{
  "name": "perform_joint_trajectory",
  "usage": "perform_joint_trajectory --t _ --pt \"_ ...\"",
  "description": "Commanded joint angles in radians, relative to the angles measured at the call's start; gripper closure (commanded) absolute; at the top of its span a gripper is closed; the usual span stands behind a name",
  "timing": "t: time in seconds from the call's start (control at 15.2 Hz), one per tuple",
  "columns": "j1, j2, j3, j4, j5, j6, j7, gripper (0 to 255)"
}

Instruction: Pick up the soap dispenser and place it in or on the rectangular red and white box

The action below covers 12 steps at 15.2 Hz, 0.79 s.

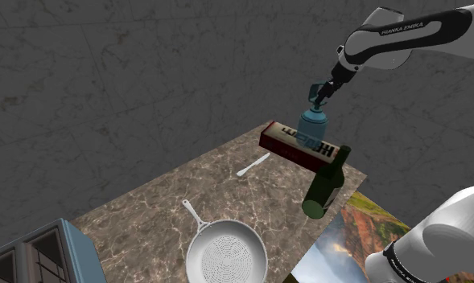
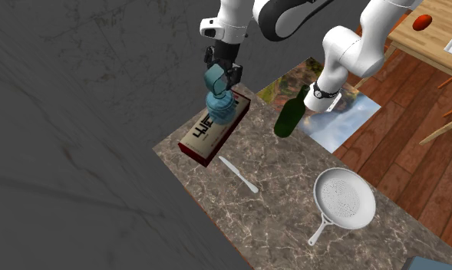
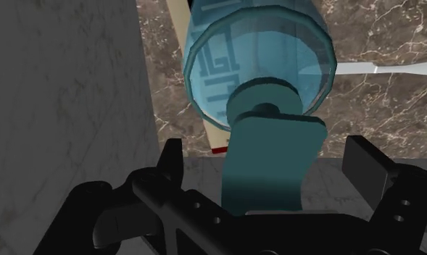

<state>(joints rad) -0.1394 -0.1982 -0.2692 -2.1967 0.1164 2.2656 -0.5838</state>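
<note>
Shoulder view: the teal soap dispenser [image 1: 311,129] stood upright on the red and white box [image 1: 285,143], with the gripper [image 1: 318,95] right over it. Second exterior view: again atop the box. Wrist view: the fingers [image 3: 365,161] were spread wide, clear of the pump head.

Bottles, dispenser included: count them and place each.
2. The teal soap dispenser sits on or just above the red and white box; the dark green bottle is on the counter beside that box.
</note>
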Motion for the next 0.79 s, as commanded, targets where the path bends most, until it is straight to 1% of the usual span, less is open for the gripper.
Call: perform_joint_trajectory --t 0.0,0.2,0.73 --pt "-0.003 -0.019 0.001 0.014 -0.008 -0.032 0.006 0" --pt "-0.010 -0.065 0.003 0.059 -0.028 -0.121 0.019 0" --pt "-0.010 -0.065 0.003 0.059 -0.028 -0.121 0.019 0"
